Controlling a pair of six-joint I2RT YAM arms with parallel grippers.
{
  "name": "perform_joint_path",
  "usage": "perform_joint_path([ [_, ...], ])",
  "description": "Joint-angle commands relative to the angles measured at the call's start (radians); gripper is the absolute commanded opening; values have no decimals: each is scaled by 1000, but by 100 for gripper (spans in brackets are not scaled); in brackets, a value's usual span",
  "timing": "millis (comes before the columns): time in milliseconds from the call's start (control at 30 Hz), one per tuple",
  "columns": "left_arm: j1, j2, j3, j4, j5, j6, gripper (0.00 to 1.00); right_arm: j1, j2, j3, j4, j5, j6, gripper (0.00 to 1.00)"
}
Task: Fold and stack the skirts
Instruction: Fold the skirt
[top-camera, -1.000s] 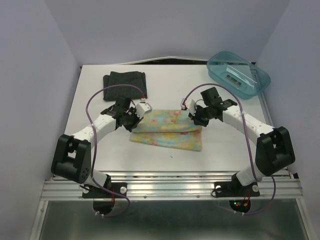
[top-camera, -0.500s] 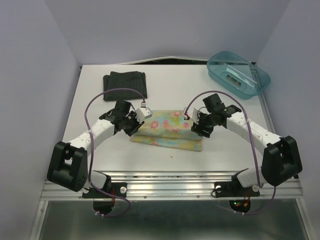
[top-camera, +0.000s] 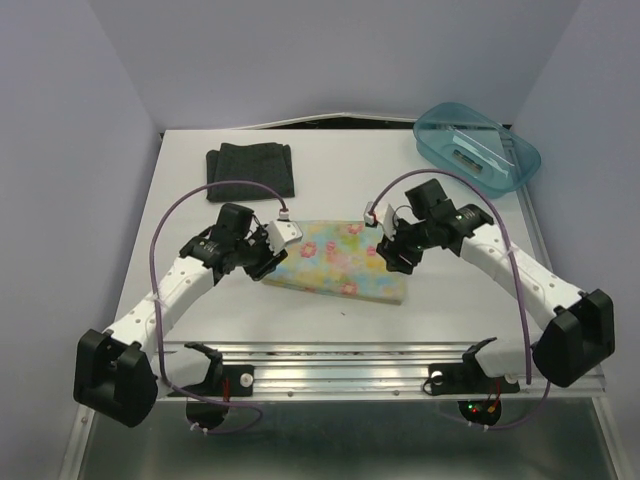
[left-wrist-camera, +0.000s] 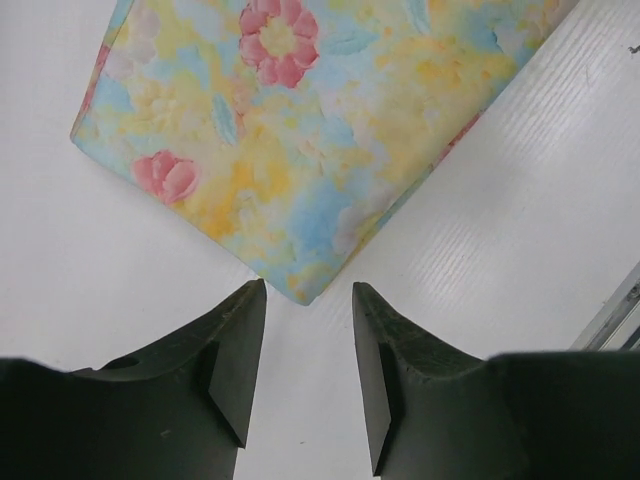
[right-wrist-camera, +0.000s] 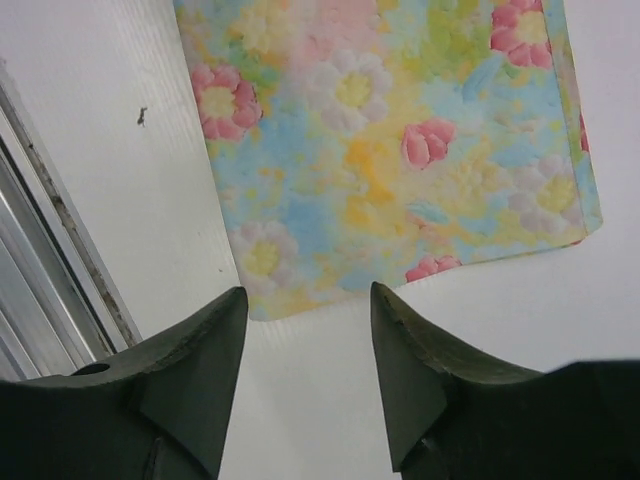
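Note:
The floral skirt (top-camera: 335, 262) lies folded flat in the middle of the table, a yellow rectangle with pink and blue flowers. The dark skirt (top-camera: 250, 167) lies folded at the back left, away from both arms. My left gripper (top-camera: 270, 263) stands open at the floral skirt's left end. In the left wrist view that gripper (left-wrist-camera: 308, 290) is empty, and a corner of the skirt (left-wrist-camera: 300, 130) lies just ahead of its tips. My right gripper (top-camera: 393, 258) is open at the skirt's right end. In the right wrist view it (right-wrist-camera: 308, 295) is empty, just short of the cloth edge (right-wrist-camera: 400, 150).
A translucent teal bin (top-camera: 520, 160) stands at the back right corner with a small object inside. A metal rail (top-camera: 340, 375) runs along the table's near edge. White walls close in the left, back and right sides.
Both grippers have opened and let go of the floral skirt. Its upper layer now lies flat over the lower one, and both arms have drawn slightly back from the cloth.

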Motion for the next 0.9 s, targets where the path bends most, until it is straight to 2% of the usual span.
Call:
perform_joint_path([
  [0, -2, 43, 32, 13, -7, -81, 43, 1, 102, 52, 25, -34, 135, 57],
  [67, -2, 121, 49, 16, -12, -112, 38, 1, 167, 44, 34, -35, 150, 56],
  [233, -7, 219, 51, 85, -61, -181, 34, 1, 267, -10, 84, 12, 203, 54],
  [433, -10, 365, 4, 103, -162, -115, 28, 1, 372, -68, 144, 142, 232, 53],
  [600, -48, 413, -76, 161, -257, -40, 26, 1, 455, -68, 166, 256, 230, 52],
  [867, -188, 362, -101, 132, -230, -9, 25, -30, 532, 21, 210, 402, 177, 52],
])
